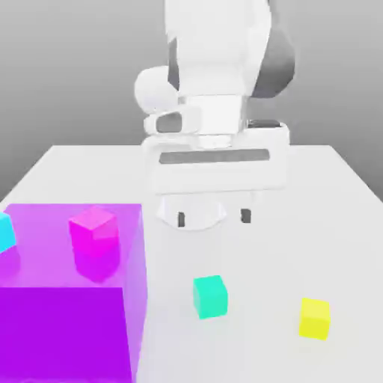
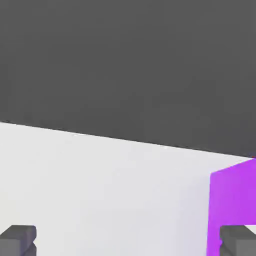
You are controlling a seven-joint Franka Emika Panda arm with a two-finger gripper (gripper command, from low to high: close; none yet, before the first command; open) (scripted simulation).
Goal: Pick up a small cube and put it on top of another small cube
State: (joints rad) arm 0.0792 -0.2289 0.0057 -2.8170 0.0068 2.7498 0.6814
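The small teal-green cube (image 1: 209, 296) sits on the white table toward the near side. To the exterior view's right of it, a short gap away, rests the small yellow cube (image 1: 314, 318). My gripper (image 1: 213, 218) hangs open above the table, farther back than the teal-green cube and well above it, with nothing between its dark fingertips (image 1: 181, 219). In the hand view the gripper (image 2: 128, 242) looks across bare table, its two fingertips (image 2: 17, 240) far apart.
A large glossy purple block (image 1: 67, 299) fills the exterior view's left, with a magenta cube (image 1: 95, 239) standing on it and a cyan cube (image 1: 4, 232) at its far-left edge. Its purple side (image 2: 232, 200) shows in the hand view. The white table (image 1: 329, 224) spreads around.
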